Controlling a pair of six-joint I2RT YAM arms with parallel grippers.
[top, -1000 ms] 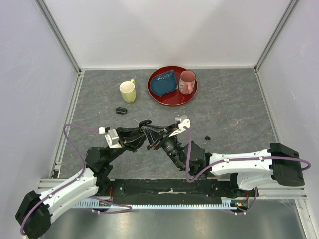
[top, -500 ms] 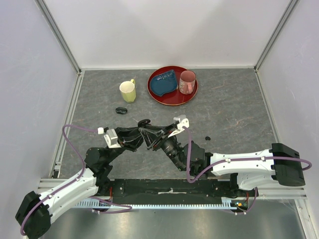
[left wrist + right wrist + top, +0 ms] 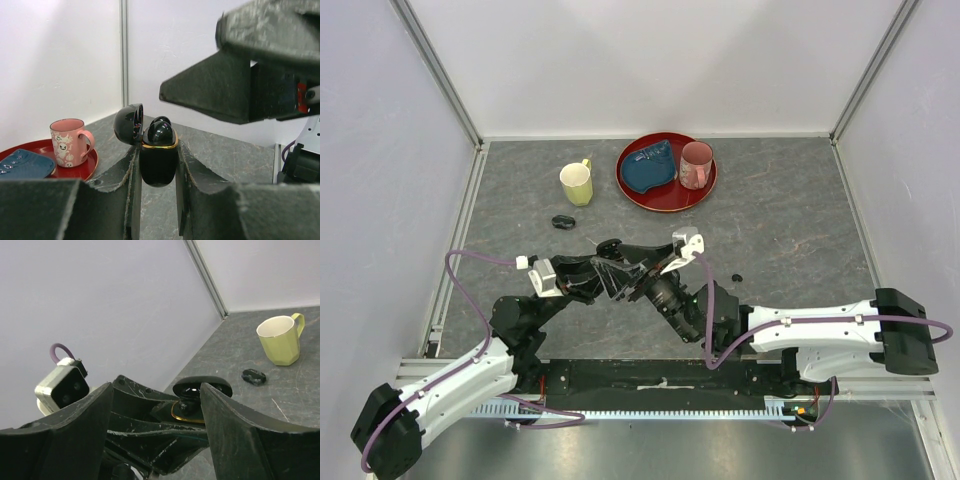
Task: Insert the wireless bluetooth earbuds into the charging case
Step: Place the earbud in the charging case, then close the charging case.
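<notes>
In the left wrist view my left gripper [image 3: 157, 152] is shut on the black charging case [image 3: 158, 165], held upright above the table. Its lid [image 3: 128, 123] hangs open to the left. One glossy black earbud [image 3: 159, 132] sits inside the gold rim. My right gripper [image 3: 156, 390] is open, its fingers spread near the case [image 3: 192, 412] and its lid [image 3: 202, 386]. From above, both grippers meet at the case [image 3: 610, 248] in the table's middle. Another tiny earbud [image 3: 738, 276] lies loose on the table to the right.
A yellow mug [image 3: 577, 184] stands at the back left, with a small black oval case [image 3: 561, 221] in front of it. A red tray [image 3: 665, 203] at the back holds a blue cloth [image 3: 648, 168] and a pink mug [image 3: 696, 165].
My right gripper's fingers have spread apart near the case, and the right arm has shifted slightly. The left gripper has kept the case still.
</notes>
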